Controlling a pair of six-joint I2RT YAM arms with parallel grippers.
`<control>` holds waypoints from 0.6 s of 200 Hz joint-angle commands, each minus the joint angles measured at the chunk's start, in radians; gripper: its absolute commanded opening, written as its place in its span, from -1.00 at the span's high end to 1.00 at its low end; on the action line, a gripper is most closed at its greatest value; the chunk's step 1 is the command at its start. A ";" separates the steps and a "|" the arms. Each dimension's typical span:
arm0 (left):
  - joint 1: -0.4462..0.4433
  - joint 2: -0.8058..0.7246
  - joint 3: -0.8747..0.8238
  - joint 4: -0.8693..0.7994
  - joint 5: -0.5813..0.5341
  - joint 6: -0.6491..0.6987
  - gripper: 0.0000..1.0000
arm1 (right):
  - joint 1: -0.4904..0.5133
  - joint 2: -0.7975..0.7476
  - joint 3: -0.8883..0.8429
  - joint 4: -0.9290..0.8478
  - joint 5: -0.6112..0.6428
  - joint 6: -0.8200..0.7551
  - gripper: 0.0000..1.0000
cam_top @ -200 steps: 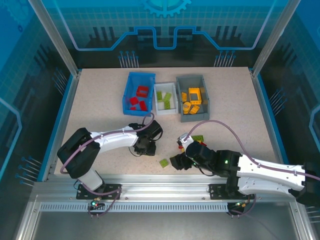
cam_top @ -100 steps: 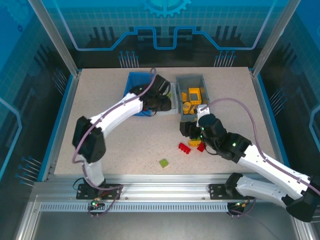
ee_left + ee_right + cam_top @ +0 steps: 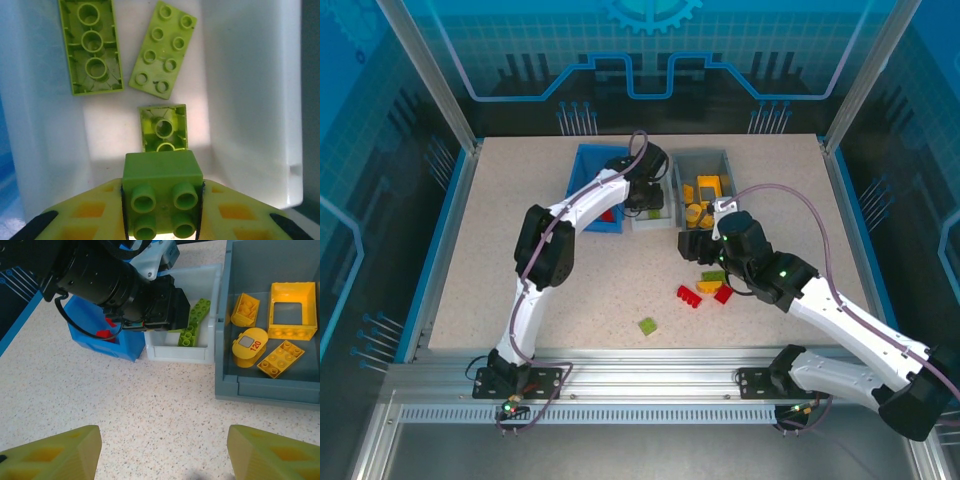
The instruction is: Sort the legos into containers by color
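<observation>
My left gripper (image 3: 162, 212) is shut on a lime green lego (image 3: 162, 190) and holds it above the white container (image 3: 250, 100), where three green legos (image 3: 162, 50) lie. From above, the left gripper (image 3: 642, 195) hangs over the white container (image 3: 656, 217), between the blue container (image 3: 582, 192) with red legos and the grey container (image 3: 728, 165) with yellow legos (image 3: 708, 188). My right gripper (image 3: 705, 250) stands open and holds nothing over bare table in front of the grey container (image 3: 270, 385). Loose red legos (image 3: 690, 296) and green legos (image 3: 648, 326) lie on the table.
The left arm (image 3: 110, 280) reaches across the blue container (image 3: 100, 342) and over the white container (image 3: 185, 352). A green lego (image 3: 712, 276) and a red one (image 3: 724, 294) lie just under the right arm. Metal posts and glass walls ring the table.
The left arm has swung from the near table up to the white container with the green lego in its grip. The right gripper has moved from the front edge toward the containers.
</observation>
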 commanded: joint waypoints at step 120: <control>-0.054 -0.447 -0.288 0.096 0.059 -0.171 0.03 | -0.067 -0.044 0.020 -0.161 -0.043 -0.113 -0.41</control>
